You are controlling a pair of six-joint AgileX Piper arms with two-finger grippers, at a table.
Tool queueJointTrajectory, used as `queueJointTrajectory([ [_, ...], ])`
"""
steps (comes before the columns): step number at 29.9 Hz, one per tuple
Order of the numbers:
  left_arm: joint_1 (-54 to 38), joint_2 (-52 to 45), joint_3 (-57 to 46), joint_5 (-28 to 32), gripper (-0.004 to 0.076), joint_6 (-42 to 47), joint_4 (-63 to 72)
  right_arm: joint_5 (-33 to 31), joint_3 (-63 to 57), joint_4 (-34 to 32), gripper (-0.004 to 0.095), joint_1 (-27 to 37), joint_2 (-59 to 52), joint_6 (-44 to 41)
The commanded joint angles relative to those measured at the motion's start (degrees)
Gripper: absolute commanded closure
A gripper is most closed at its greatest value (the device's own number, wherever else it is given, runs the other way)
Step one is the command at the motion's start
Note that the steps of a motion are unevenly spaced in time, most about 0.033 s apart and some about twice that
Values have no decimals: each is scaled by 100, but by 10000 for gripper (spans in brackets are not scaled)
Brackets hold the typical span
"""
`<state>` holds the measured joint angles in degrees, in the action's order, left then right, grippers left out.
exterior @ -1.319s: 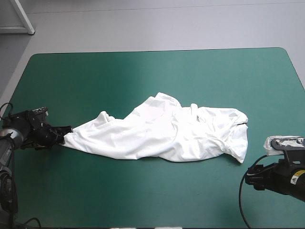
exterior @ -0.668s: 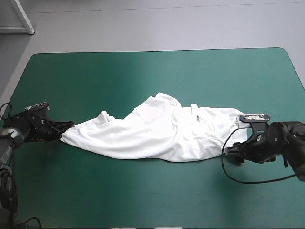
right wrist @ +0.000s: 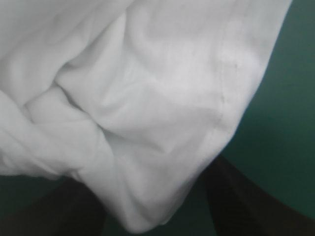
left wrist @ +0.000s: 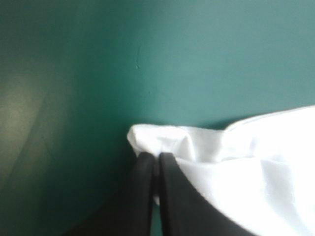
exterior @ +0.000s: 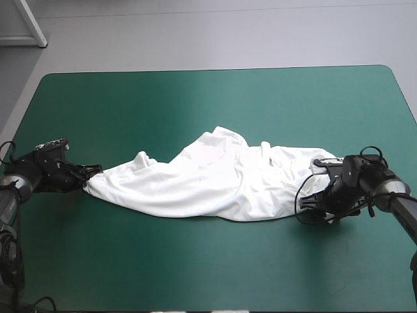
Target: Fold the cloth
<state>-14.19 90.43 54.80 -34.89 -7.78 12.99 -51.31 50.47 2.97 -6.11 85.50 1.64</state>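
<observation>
The white T-shirt (exterior: 215,179) lies crumpled and stretched out across the middle of the teal-green table. My left gripper (exterior: 91,175) sits at the shirt's left tip, shut on the T-shirt. In the left wrist view its black fingers (left wrist: 153,156) meet on a bunched corner of the T-shirt (left wrist: 236,152). My right gripper (exterior: 313,203) is low at the shirt's right end. In the right wrist view its fingers stand apart, and a hemmed corner of the T-shirt (right wrist: 147,98) hangs between the right gripper (right wrist: 147,196) fingers.
Bare teal-green cover (exterior: 208,104) surrounds the shirt, wide toward the far edge and along the near edge (exterior: 195,274). Both arms lie low on the table at its left and right sides.
My right arm swung in from the front right edge to the shirt's right end, its fingers narrowing. My left gripper shut on the shirt's left corner.
</observation>
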Motion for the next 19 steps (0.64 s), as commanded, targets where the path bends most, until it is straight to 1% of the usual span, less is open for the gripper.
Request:
queueJointTrajectory([
  [1,-5,-200,149,204,733,5,101,216,-10,152,530,1,21,62],
  [3,-5,-224,149,236,733,5,101,204,3,186,691,1,-6,165],
  [5,-5,-297,149,273,733,5,89,150,61,186,913,1,-129,240],
  [9,-5,-654,334,187,733,16,67,-157,481,176,923,1,-559,228],
  [12,-5,-1129,645,-24,733,16,67,-682,1114,176,923,1,-998,189],
  [15,-5,-1678,1136,-296,733,2,53,-1244,1981,163,923,1,-1468,146],
  [19,-5,-2353,2050,-538,733,2,19,-1735,3412,-84,923,1,-1860,-92],
])
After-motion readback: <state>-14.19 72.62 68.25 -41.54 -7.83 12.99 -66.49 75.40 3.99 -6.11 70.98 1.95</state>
